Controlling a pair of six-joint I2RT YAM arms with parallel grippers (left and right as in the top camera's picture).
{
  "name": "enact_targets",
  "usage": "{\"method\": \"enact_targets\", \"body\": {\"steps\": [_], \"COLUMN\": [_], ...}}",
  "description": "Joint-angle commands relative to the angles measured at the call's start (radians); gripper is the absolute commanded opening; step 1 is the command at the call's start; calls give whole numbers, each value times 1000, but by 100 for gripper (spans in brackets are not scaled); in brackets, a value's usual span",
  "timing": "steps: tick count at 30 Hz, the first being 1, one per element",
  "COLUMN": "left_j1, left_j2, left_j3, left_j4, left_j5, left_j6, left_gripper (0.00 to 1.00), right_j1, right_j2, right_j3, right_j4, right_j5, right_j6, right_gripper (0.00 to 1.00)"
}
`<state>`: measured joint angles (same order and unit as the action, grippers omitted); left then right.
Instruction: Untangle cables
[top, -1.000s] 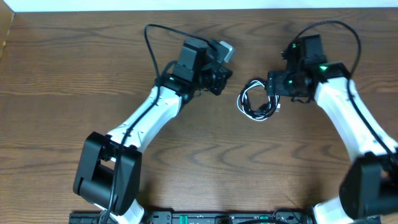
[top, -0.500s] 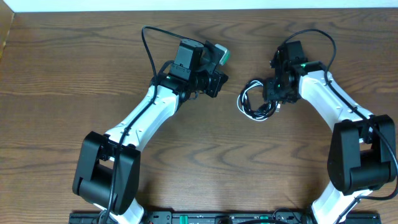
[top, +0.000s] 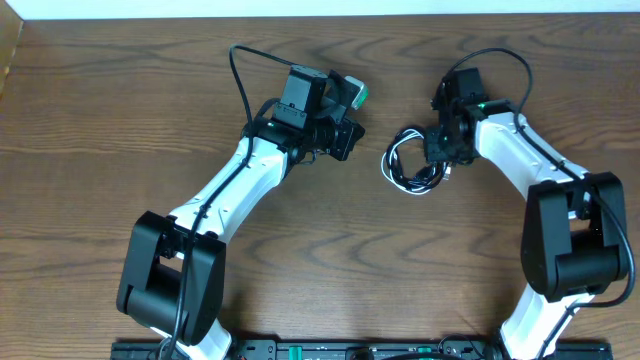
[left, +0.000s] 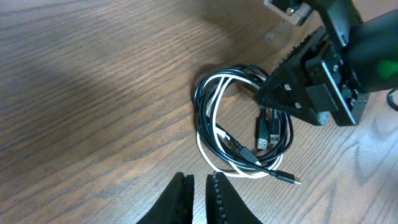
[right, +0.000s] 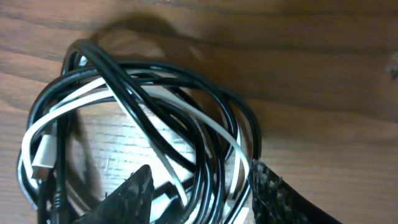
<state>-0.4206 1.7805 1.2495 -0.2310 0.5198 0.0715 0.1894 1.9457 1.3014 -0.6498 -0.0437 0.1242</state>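
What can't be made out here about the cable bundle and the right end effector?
1. Right wrist view: whether the right end effector actually pinches the cables. Its fingers straddle several strands, and the bottom edge cuts off the rest.
2. Left wrist view: the coil's upper right part, hidden under that end effector.
3. Overhead: how the cables cross each other. It is too small to tell, and the arm covers one side.

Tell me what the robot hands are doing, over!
Left gripper shut, empty, short of the cables. Right gripper open, straddling them. Cables one tangled coil. Nothing in the way.

White arms (top: 238, 185), black joints (top: 168, 272)
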Motion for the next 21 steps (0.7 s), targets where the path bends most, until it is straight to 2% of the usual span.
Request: {"method": "enact_targets", "body": {"steps": [1,5,8,9,10,11,16,21], "left_j1": [3,3,3,3,3,3,3,2], "left_j2": [-6,-6,-6,-6,-6,-6,-6,-6], "left_j3": [-2,-2,-2,-2,-2,-2,-2,-2], "left_j4": [-5,-12,-21,-24,-29,-34,-70,-75], "left_j5": [16,16,20,23,23,23,23,77], "left_j6": [-6,-6,-6,-6,-6,-6,-6,-5], "left_gripper": [13,13,13,13,13,13,13,16], "right_j1": [9,9,9,9,9,9,17,24], "right_j2": [35,63,87,96,111,120,113,-37], "right_j3": [11,11,11,11,11,11,13,30], "right_j4": [15,51,68,68,66,62,37,16], "right_j5": [15,11,11,11,11,11,11,-15], "right_j6": [-48,-77,-82,-82,-81,-80,-43,-40], "right_gripper": [47,48,44,34,8,1,1,1]}}
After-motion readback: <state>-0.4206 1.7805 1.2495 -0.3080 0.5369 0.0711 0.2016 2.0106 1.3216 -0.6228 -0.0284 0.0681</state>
